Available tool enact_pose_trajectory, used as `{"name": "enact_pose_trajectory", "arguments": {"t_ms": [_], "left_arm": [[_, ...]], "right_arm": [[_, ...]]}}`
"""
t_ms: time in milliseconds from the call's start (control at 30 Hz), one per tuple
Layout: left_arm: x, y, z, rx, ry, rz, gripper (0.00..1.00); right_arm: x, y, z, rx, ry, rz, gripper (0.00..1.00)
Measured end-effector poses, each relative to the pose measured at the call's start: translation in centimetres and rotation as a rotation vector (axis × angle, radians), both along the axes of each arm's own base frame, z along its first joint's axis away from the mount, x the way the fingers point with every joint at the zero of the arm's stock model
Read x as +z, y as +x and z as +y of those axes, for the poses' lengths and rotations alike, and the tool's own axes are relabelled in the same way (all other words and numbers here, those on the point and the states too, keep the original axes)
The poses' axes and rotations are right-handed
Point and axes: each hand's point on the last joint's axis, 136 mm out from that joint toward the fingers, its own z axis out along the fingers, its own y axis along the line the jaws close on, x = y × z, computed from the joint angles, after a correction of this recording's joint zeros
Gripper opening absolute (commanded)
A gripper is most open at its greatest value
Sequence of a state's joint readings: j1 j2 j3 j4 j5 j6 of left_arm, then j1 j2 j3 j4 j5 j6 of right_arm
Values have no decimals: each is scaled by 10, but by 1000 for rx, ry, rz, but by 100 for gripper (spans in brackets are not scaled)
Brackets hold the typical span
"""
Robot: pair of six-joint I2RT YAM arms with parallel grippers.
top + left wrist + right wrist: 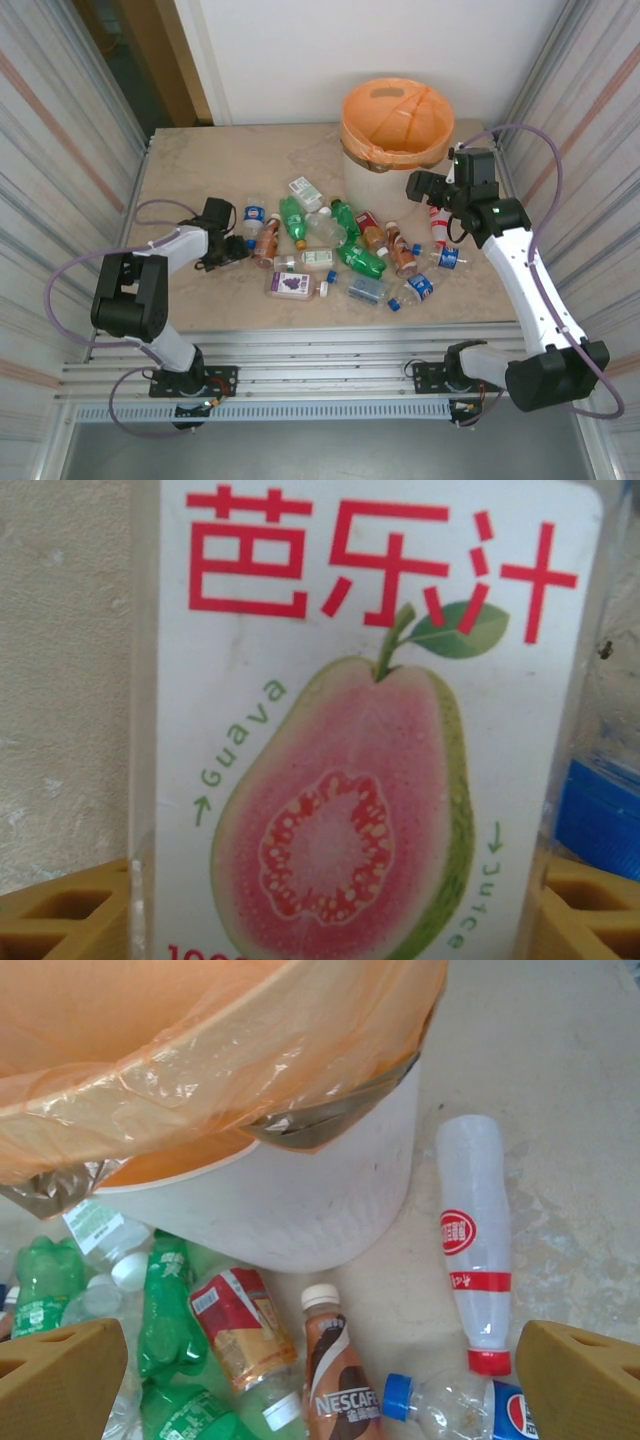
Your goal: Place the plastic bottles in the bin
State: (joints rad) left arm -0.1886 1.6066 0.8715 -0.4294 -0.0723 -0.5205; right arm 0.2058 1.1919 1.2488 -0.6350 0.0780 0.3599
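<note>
Several plastic bottles (330, 255), green, clear and brown, lie in a pile mid-table in front of the bin (365, 185), whose orange bag folds over its rim. My left gripper (238, 248) sits low at the pile's left end. A guava-juice bottle (350, 680) spans the gap of the left gripper (335, 910), with both fingers against its sides. My right gripper (425, 185) hovers open beside the bin wall (300, 1210). Nothing is between the fingers of the right gripper (320, 1380). Below it lie a brown Nescafé bottle (340, 1380), a white red-capped bottle (475, 1240) and green bottles (168, 1310).
A blue cap (598, 805) of a neighbouring bottle lies just right of the guava bottle. Ribbed metal walls (60, 150) close in both sides of the table. An aluminium rail (320, 375) runs along the near edge.
</note>
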Motion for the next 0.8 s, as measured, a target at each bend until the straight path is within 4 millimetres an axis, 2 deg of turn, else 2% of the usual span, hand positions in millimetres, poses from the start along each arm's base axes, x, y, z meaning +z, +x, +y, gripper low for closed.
{"name": "enact_pose_trajectory", "arguments": {"t_ms": [200,333,433,600,800], "left_arm": [[2,-4,1,1,-2,-13,59],[14,-11,2,3,-10,-50,57],[34,-10,2,3,-24,-119,56],[81,-9,-4,-19,-53,-282,53],[137,-16,-37,-151,-100,-502,51]], "right_arm": [[-2,2,7,18,-1,3,98],[-2,0,16,44,-1,3,98],[-1,-1,24,66,1,-3,98],[2,-3,43,121,7,-17,98],[5,-13,81,236,40,-27,98]]}}
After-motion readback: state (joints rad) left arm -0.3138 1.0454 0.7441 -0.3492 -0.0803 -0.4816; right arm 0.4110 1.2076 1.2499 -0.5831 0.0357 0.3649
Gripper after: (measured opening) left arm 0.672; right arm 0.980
